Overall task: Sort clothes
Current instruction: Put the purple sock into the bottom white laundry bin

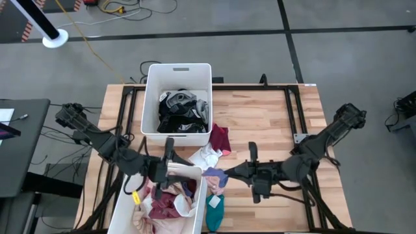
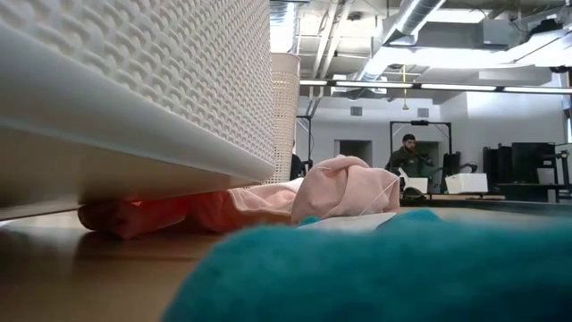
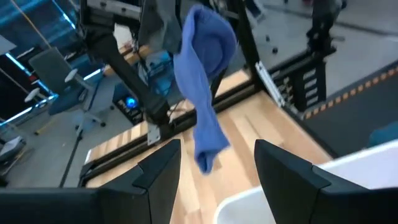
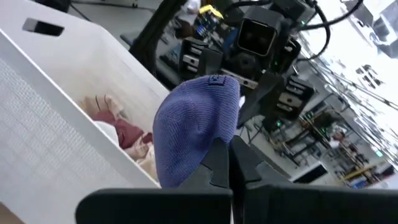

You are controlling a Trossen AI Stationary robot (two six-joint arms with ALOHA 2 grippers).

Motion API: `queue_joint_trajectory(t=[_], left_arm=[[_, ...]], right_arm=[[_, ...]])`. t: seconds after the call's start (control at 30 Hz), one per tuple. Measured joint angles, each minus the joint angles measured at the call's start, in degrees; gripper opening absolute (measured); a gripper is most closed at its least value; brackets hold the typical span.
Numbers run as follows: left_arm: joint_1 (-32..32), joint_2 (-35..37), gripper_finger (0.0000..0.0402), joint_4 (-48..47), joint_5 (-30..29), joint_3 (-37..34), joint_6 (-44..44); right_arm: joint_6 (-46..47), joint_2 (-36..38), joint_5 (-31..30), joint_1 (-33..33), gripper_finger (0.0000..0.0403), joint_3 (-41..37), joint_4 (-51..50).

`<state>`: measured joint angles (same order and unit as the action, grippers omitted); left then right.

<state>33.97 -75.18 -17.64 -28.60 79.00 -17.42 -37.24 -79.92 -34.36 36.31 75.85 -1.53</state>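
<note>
My right gripper (image 1: 227, 174) is shut on a blue sock (image 1: 214, 176), held in the air just right of the near white bin (image 1: 198, 195). That bin holds pink and maroon clothes (image 1: 166, 205). My left gripper (image 1: 177, 171) stands open over the bin's far rim, facing the sock (image 3: 202, 81), with nothing between its fingers (image 3: 163, 163). The far white bin (image 1: 153, 97) holds black, grey and white clothes (image 1: 182, 110). A maroon garment (image 1: 221, 138), a white one (image 1: 209, 156) and a teal one (image 1: 214, 209) lie flat on the table. My right gripper pinches the blue sock between its two shut fingers, at a bunched part (image 4: 208, 140) near the sock's upper end. The fingers come level from the table's right side. The sock hangs below the hold, its lower end (image 3: 205, 158) free above the wood.
The two bins fill the table's left middle, and bare wood (image 1: 273, 123) lies at the far right. In the low view the teal cloth (image 2: 384, 268) and a pink cloth (image 2: 340, 188) lie beside the bin wall (image 2: 134, 80). A person (image 2: 408, 156) stands far behind.
</note>
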Motion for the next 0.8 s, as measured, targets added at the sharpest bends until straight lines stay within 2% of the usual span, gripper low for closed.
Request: queue_joint_trajectory(t=[0.23,0.43,0.63,0.8], left_arm=[[-0.1,0.0,0.0199,5.0,1.6,0.0,-0.3],[-1.3,-0.1,0.0199,5.1,1.8,0.0,0.4],[-3.0,-0.1,0.0199,5.1,7.2,0.0,3.2],[-3.9,-1.0,0.0199,5.4,10.4,0.0,4.0]], right_arm=[[-3.1,-1.9,4.5,-2.7,0.0,0.0,4.4],[-4.5,-2.0,7.0,-3.9,0.0,0.0,7.1],[-5.5,-2.0,11.9,-4.8,0.0,0.0,11.1],[-5.4,-2.0,12.7,-6.0,0.0,0.0,11.6]])
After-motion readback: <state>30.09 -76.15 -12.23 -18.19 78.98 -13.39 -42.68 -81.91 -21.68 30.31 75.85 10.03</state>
